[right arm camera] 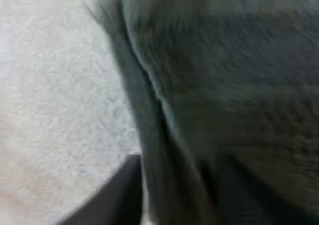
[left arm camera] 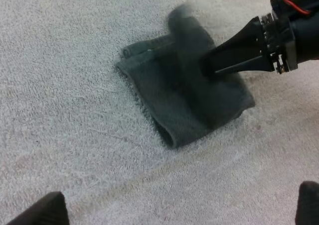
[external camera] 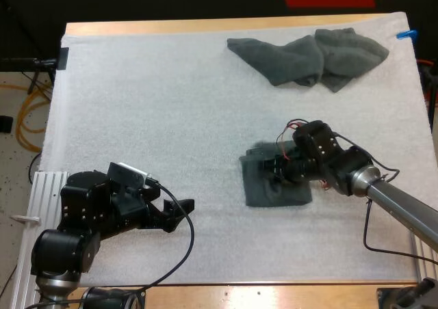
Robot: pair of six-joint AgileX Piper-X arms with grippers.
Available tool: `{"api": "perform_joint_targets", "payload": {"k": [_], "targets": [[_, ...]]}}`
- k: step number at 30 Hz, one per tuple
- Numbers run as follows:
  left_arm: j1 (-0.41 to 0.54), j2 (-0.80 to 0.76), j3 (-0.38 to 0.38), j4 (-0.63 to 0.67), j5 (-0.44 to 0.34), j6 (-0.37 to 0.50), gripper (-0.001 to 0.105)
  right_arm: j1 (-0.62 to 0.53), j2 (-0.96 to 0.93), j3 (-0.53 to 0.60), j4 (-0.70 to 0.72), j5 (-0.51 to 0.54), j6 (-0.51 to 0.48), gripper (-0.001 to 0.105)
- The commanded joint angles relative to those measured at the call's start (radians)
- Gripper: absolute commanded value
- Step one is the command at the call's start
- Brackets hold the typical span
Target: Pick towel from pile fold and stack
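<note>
Right claw point(external camera: 276, 171) grasps a flap of the folded towel point(external camera: 270, 194), mid white mat point(external camera: 137, 104); left claw point(external camera: 179, 210) released. Cloth is probably soft, limp and light: pinch 1 corner.

Setup here is a wooden table point(external camera: 205, 27) with a white mat point(external camera: 150, 104) covering pretty much the whole top, so you only get thin strips of bare wood along the far and near edges. Two things are lying on the mat. There's a crumpled towel pile point(external camera: 308, 59), dark grey-green, at the far right. Then there's a folded towel point(external camera: 274, 194), same colour, nearer the front and right of centre, well apart from the pile. One edge of the folded one looks raised off the mat.
</note>
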Motion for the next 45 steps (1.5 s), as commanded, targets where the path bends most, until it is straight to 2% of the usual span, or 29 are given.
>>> {"api": "perform_joint_targets", "payload": {"k": [1,3,5,9,12,15,18,23,25,32,39,42,45], "targets": [[-0.003,-0.004,-0.007,-0.002,0.008,-0.005,0.087,0.0,-0.01,-0.009,-0.025,-0.059,-0.014,0.067],[-0.003,-0.004,-0.007,-0.016,0.004,-0.023,0.087,0.0,-0.025,-0.009,-0.039,-0.124,-0.05,0.07],[-0.003,-0.004,-0.007,-0.042,-0.006,-0.061,0.087,0.002,-0.054,-0.009,-0.042,-0.16,-0.089,0.067],[-0.003,0.004,-0.007,-0.124,-0.041,-0.136,0.087,0.002,-0.143,-0.009,-0.035,-0.163,-0.105,0.059],[-0.003,0.051,-0.007,-0.183,-0.036,-0.189,0.087,0.002,-0.218,-0.009,-0.009,-0.143,-0.113,0.058],[-0.003,0.119,-0.007,-0.219,-0.036,-0.194,0.087,0.002,-0.296,-0.009,0.047,-0.111,-0.15,0.058],[-0.018,0.211,-0.007,-0.261,-0.03,-0.218,0.087,0.002,-0.373,-0.009,0.126,-0.053,-0.181,0.063],[-0.126,0.384,-0.007,-0.398,-0.024,-0.281,0.087,0.002,-0.483,-0.009,0.253,0.071,-0.214,0.078],[-0.186,0.465,-0.007,-0.473,-0.05,-0.314,0.087,0.002,-0.527,-0.009,0.29,0.085,-0.223,0.078],[-0.313,0.745,-0.017,-0.717,-0.056,-0.467,0.087,0.002,-0.642,-0.009,0.383,0.124,-0.237,0.078],[-0.375,0.966,-0.141,-0.736,-0.017,-0.513,0.087,0.002,-0.686,-0.009,0.457,0.207,-0.273,0.078],[-0.388,1.026,-0.194,-0.689,-0.026,-0.55,0.087,0.002,-0.685,-0.009,0.468,0.207,-0.273,0.078],[-0.396,1.076,-0.23,-0.609,-0.045,-0.552,0.087,0.002,-0.685,-0.009,0.473,0.207,-0.273,0.078]]}}
